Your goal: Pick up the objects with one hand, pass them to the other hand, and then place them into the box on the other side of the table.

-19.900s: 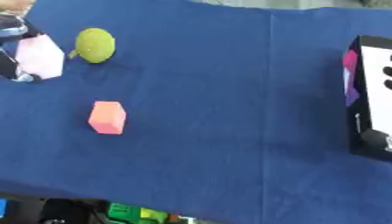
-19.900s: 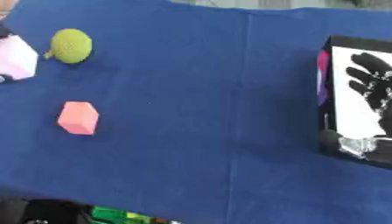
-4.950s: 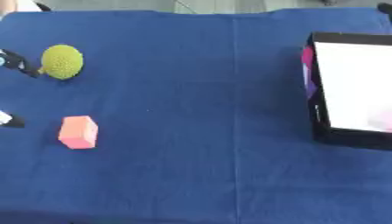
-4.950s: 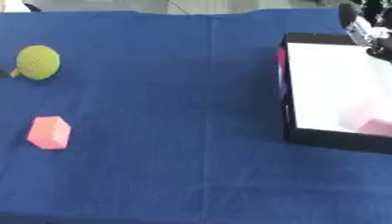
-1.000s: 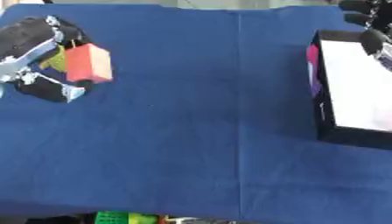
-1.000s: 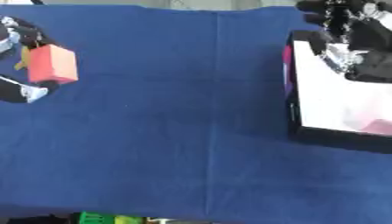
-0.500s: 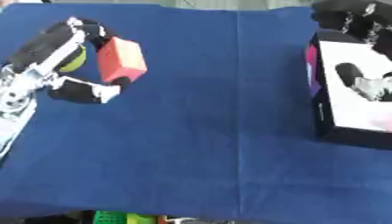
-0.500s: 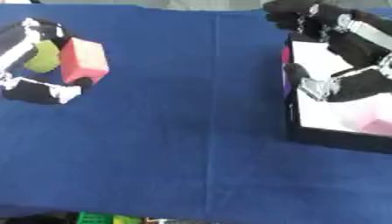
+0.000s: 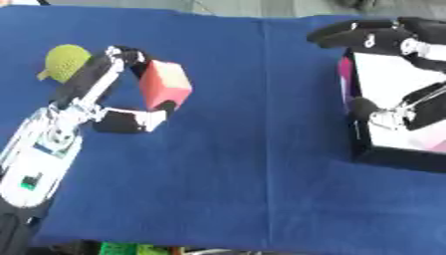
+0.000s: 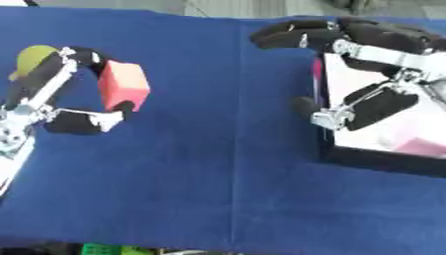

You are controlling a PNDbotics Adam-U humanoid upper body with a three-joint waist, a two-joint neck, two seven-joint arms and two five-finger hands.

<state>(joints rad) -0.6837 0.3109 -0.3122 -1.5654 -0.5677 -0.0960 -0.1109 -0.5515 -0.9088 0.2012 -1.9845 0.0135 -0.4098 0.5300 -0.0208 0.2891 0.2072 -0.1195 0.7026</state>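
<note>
Left hand (image 9: 104, 107) pinching a salmon-pink foam block (image 9: 164, 84) between curled fingers above and thumb below; block lifted off the blue cloth-covered table (image 9: 226, 164), over its left half, tilted on one corner. Yellow-green round fuzzy ball (image 9: 64, 61) sits on the cloth near the far left corner, just behind the left hand's fingers, partly hidden by them. Right hand (image 10: 366, 69) over the near-left rim of the black-walled box with pale floor (image 10: 366, 152) at the table's right edge; fingers spread and arched, holding nothing, thumb reaching toward the table centre. Something pink (image 10: 422, 147) lies in the box's near right corner; cannot make out its shape. Hands well apart, bare cloth between them. Judgement: block is in hand, handover not yet made. Risks from here: the pinch catches the block only at two faces and it sits skewed, so it may pivot or slip out as the arm swings across; the right hand must close on the faces left free, and if the left lets go before that grasp is set, the block drops onto the cloth mid-table. Left fingers also sit close to the ball, so a careless move could nudge it toward the table edge.
</note>
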